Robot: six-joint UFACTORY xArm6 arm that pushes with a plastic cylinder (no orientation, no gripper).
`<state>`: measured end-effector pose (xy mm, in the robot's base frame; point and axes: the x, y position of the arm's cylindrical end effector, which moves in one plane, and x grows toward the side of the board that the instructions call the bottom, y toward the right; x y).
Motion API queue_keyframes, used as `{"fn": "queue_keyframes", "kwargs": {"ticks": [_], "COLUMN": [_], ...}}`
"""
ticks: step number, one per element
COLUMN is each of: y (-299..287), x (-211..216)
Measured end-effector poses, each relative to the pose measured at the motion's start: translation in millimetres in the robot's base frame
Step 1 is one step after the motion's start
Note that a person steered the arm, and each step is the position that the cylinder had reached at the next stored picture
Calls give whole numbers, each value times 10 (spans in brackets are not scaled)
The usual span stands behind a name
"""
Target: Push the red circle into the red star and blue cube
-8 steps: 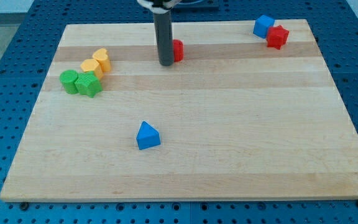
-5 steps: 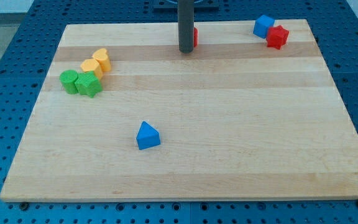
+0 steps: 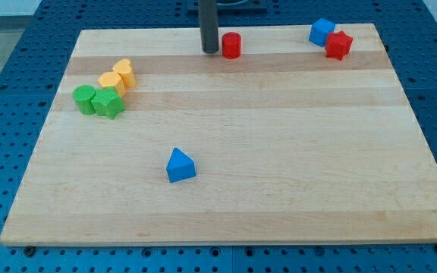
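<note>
The red circle (image 3: 231, 45) stands near the top edge of the wooden board, a little right of centre. My tip (image 3: 209, 51) rests just to its left, close beside it with a small gap showing. The red star (image 3: 338, 45) and the blue cube (image 3: 322, 31) sit touching each other in the top right corner, well to the right of the red circle.
Two yellow blocks (image 3: 117, 76) and two green blocks (image 3: 97, 101) cluster at the left side. A blue triangle (image 3: 180, 165) lies below centre. The wooden board (image 3: 226, 212) lies on a blue pegboard table.
The red circle has moved up and to the right toward the top edge. My tip followed it up and right, then drew back to the circle's left side.
</note>
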<state>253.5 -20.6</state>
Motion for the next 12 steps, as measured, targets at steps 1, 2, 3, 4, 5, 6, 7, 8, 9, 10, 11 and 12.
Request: {"fn": "queue_keyframes", "kwargs": {"ticks": [1,2,3,4,5,6,7,8,9,10,11,12], "y": [372,608,786,973,1168,1410,1674,1740,1626,1228,797,388], "x": [0,0,0,0,0,0,0,0,0,43,262,556]}}
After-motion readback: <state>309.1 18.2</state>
